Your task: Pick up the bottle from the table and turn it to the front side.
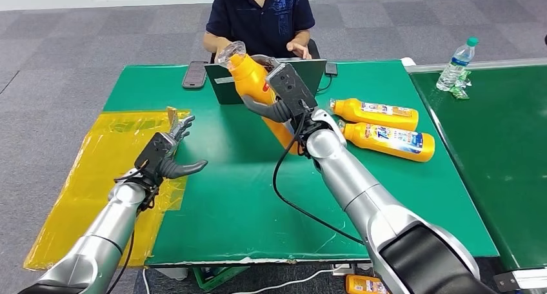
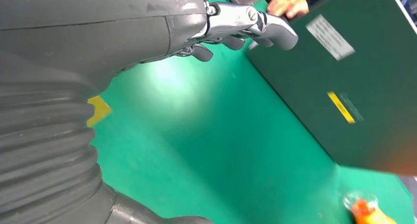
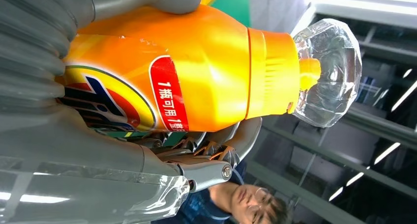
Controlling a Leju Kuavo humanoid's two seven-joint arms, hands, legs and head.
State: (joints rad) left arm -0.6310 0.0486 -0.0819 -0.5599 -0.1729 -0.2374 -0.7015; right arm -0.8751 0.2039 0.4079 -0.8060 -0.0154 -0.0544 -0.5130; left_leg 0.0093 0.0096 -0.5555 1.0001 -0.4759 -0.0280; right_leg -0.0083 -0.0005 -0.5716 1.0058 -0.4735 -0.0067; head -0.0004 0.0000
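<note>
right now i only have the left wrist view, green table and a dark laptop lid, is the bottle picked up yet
Observer: Yes. The right hand holds an orange bottle lifted off the green table.
Operator: which way is its cap pointing
Observer: Up and away from the robot, toward the seated person; the clear cap is on.
Operator: can you see the label
Observer: The right wrist view shows a printed label facing that camera.
Operator: and my left hand
Observer: The left hand holds nothing, beside the yellow sheet.
</note>
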